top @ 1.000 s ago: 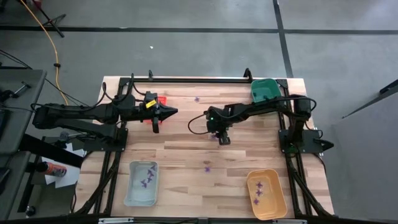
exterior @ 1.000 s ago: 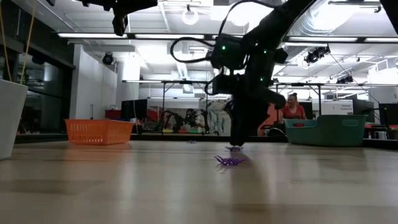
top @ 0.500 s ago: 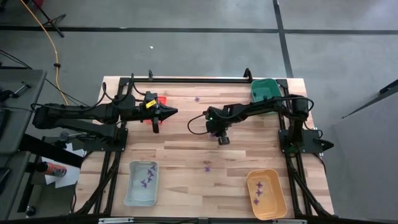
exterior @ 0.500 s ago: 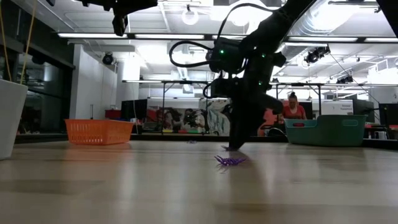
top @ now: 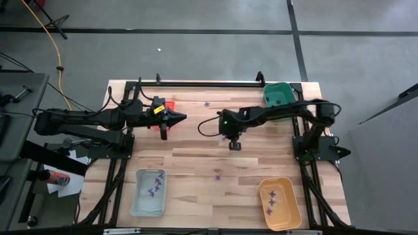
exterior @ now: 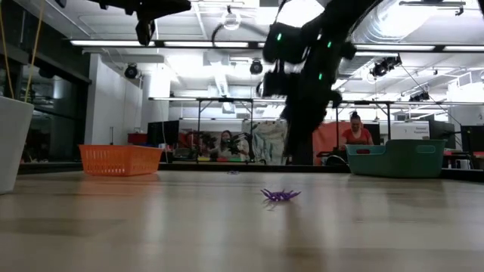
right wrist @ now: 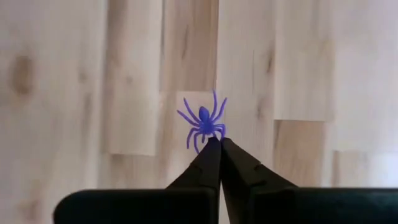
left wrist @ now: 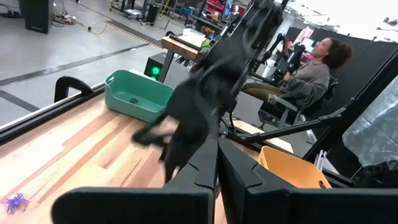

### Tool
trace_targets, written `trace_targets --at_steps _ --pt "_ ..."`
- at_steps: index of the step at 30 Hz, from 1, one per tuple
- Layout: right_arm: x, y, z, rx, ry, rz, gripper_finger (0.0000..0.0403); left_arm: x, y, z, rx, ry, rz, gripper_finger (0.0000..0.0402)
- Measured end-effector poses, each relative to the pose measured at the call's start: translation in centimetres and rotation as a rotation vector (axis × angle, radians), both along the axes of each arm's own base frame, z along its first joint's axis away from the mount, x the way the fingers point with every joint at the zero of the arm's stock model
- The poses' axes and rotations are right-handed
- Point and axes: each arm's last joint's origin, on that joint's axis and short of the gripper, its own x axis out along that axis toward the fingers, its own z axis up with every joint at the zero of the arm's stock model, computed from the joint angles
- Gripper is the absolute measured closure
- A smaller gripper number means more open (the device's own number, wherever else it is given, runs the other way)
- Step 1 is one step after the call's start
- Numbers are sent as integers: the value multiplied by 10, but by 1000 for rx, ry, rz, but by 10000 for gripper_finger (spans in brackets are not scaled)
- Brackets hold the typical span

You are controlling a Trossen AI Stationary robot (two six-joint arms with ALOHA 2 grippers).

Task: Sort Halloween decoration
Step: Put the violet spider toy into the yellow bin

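The Halloween decoration shows as small purple spiders. One spider [right wrist: 204,121] sits at the tips of my right gripper [right wrist: 219,142], which is shut on it above the table's middle [top: 234,145]. Another spider [top: 217,175] lies flat on the wood nearer the front, also in the low view [exterior: 280,195]. A third spider [top: 207,103] lies toward the far edge. My left gripper [top: 179,117] hovers shut at the far left, next to a red tray [top: 168,104], touching nothing. My right gripper pinches the spider by the legs at one end [right wrist: 212,135] between its two fingertips. The fingers come from above, slanting steeply down. The body and the other legs stick out beyond the tips. In the low view the fingertips [exterior: 291,160] hang clear of the table.
A green tray [top: 277,94] stands at the far right corner. At the front, a pale blue tray [top: 149,192] on the left and an orange tray [top: 279,203] on the right each hold several purple pieces. A person [left wrist: 311,68] sits beyond the table.
My right gripper has shut on the spider beneath it, rolled a little, and risen from the table. The spider that lay under it has left the wood with it. The nearer spider has stayed where it was.
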Motion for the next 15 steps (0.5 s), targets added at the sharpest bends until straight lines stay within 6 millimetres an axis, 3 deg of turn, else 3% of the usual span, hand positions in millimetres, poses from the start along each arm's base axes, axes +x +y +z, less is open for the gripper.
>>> trace_targets --at_steps 8,15 --pt "-27 13 64 -34 -152 -85 402 0 0 -4 54 49 -7 402" --pt "-78 34 71 6 -323 -260 403 0 0 -4 72 51 -10 402"
